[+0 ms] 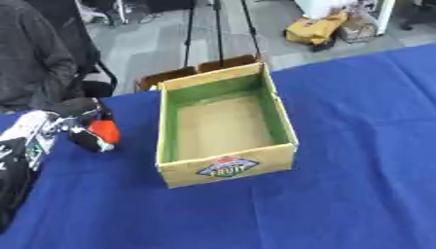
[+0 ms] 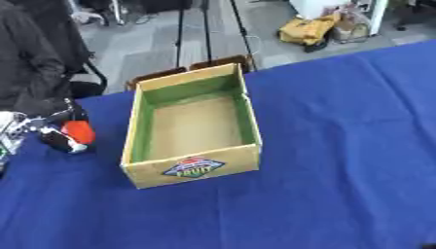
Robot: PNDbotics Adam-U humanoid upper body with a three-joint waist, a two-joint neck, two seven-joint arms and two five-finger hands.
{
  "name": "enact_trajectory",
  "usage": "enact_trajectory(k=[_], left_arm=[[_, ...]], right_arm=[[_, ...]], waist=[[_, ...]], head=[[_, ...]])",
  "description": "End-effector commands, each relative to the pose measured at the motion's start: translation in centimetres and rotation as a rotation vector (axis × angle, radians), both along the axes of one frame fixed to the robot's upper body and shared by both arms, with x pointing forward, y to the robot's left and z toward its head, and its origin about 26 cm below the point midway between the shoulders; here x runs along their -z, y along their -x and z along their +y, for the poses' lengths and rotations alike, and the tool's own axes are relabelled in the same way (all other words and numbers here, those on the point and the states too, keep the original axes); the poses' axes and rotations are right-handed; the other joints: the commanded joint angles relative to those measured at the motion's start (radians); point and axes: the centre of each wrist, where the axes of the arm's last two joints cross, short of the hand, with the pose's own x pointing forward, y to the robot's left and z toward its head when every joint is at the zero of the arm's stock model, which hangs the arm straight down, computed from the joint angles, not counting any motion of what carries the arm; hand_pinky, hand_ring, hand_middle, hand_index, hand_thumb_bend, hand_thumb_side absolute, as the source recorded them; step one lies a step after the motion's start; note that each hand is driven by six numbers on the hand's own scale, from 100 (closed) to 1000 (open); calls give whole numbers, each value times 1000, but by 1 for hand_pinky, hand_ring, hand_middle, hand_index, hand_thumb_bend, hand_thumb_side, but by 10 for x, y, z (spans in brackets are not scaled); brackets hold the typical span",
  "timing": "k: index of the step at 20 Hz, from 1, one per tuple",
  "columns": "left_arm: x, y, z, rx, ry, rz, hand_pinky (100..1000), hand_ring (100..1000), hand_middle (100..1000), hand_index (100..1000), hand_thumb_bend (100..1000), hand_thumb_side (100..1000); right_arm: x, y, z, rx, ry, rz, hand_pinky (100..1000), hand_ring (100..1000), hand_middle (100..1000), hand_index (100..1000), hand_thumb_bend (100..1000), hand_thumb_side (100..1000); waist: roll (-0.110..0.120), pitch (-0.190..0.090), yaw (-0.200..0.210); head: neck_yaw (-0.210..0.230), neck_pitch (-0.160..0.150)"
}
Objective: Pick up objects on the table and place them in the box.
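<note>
One box, one orange object, one hand at work

A single cardboard box (image 1: 226, 127) stands on the blue surface (image 1: 340, 194), toward its far edge and a little left of the middle. The box is open at the top, with green inner walls, a bare brown floor and one printed fruit label on its near wall. Nothing lies inside it.

One object is in view: a small orange thing (image 1: 104, 130), its shape too blurred to name. It sits near the left edge of the surface, well left of the box and apart from it, and it is in the grasp of the left hand (image 1: 85, 124).

The left arm comes in from the lower left corner, black and silver with white panels, and runs up along the left edge of the surface. Its hand is turned toward the box, dark fingers curled round the orange thing, which shows on the side nearest the box. Whether the orange thing touches the cloth or hangs just above it cannot be told.

The right hand shows in neither view.
</note>
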Motion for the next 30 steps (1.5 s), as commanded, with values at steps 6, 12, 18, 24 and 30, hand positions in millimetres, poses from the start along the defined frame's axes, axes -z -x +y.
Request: enact_trajectory(k=[6, 12, 18, 24, 30], left_arm=[[-16, 8, 8, 4, -2, -48, 523, 488, 524, 690, 515, 420], [-28, 16, 16, 39, -8, -13, 674, 690, 724, 836, 635, 506], [-43, 29, 30, 71, 14, 37, 704, 738, 773, 863, 644, 511], [-54, 36, 31, 80, -17, 47, 724, 749, 777, 866, 694, 513], [-54, 34, 24, 104, -64, 2, 722, 744, 767, 860, 704, 495]], right_arm=[[-5, 0, -2, 1, 5, -17, 808, 721, 539, 812, 100, 577], [-3, 1, -4, 3, 6, -10, 809, 721, 540, 812, 100, 573], [-1, 1, -7, 4, 9, -2, 810, 723, 541, 813, 100, 569], [0, 2, -8, 3, 9, 2, 810, 723, 541, 813, 100, 569], [0, 1, -8, 1, 8, 2, 811, 724, 541, 813, 100, 572]], waist=[[-15, -25, 10], [-21, -40, 21], [-24, -55, 33], [-25, -61, 35], [-27, -60, 34]], head=[[4, -9], [5, -3], [2, -1], [2, -1], [1, -5]])
